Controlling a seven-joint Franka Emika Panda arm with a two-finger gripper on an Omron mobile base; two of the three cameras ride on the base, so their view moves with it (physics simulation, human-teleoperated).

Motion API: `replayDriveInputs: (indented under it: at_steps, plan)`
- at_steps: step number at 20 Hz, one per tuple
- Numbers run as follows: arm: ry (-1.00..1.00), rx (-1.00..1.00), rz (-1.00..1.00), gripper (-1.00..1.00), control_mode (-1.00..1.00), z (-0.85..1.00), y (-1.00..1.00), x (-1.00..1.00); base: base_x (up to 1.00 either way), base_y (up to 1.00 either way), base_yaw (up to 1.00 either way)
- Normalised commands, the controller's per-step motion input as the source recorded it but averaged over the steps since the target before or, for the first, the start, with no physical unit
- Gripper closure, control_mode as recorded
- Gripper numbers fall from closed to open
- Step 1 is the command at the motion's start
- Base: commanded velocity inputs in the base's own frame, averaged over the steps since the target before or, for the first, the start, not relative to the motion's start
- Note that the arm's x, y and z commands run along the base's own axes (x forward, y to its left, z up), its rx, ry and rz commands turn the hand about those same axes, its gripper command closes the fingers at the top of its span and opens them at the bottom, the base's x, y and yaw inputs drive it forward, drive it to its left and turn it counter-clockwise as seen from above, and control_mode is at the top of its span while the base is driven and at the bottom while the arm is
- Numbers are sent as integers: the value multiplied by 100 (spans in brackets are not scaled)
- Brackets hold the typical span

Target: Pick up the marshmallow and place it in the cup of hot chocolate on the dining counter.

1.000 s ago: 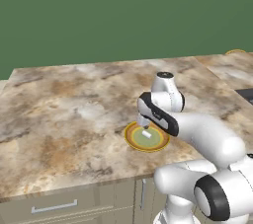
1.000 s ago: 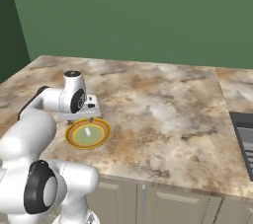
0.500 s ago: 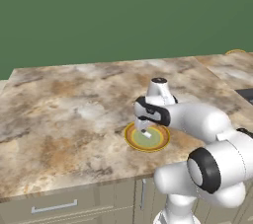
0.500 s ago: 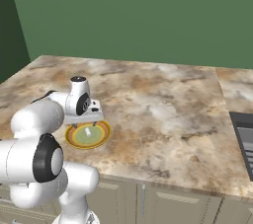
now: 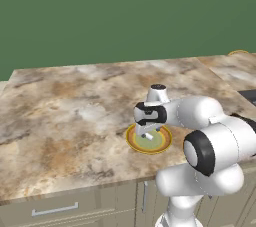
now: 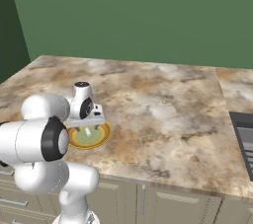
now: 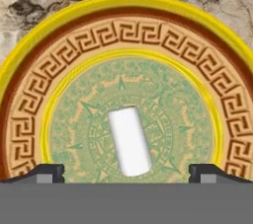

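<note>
I am looking down the hand view at the marshmallow (image 7: 129, 141), which is lying on its side in the green centre of the plate (image 7: 29, 114), its long axis running roughly from 12 o'clock to 6 o'clock with a slight lean toward 5. The gripper (image 7: 127, 171) is hanging directly over it with the jaws standing wide apart; one fingertip is showing at about 8 o'clock of the marshmallow and the other at about 4 o'clock, both well clear of its sides, so nothing is being held. In the left base view the gripper (image 5: 148, 132) is pointing down over the plate (image 5: 134, 143), which is sitting on the tabletop (image 5: 65, 116) near its front edge; the right base view is giving me the same from the other side, with the gripper (image 6: 89, 128) low above the plate (image 6: 74, 141) and the marshmallow (image 6: 89, 132) showing as a small white sliver beneath it. I am judging the task as barely begun: the approach and alignment over the marshmallow are looking done, but the final descent, the close, the lift, the carry and the drop into the cup of hot chocolate are all left. I am not spotting that cup from here, so I am expecting to have to find it on the dining counter before the carry. The marshmallow is small and round-sided, so I am reckoning it may roll or squash when the jaws come in.
</note>
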Motion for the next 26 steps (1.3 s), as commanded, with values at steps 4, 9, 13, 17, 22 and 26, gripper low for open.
replayDriveInputs:
  at_steps: [4,9,13,17,22,26]
  plan:
    - [0,0,0,-100,-100,-20,0,17,0,0,0]
    - [0,0,0,-100,-100,-19,0,5,0,0,0]
    - [0,0,0,-100,-100,-28,0,0,0,0,0]
    - [0,0,0,-100,-100,-34,0,0,0,0,0]
    - [0,0,0,-100,-100,-35,0,0,0,0,0]
    - [2,0,0,100,-100,-19,0,0,0,0,0]
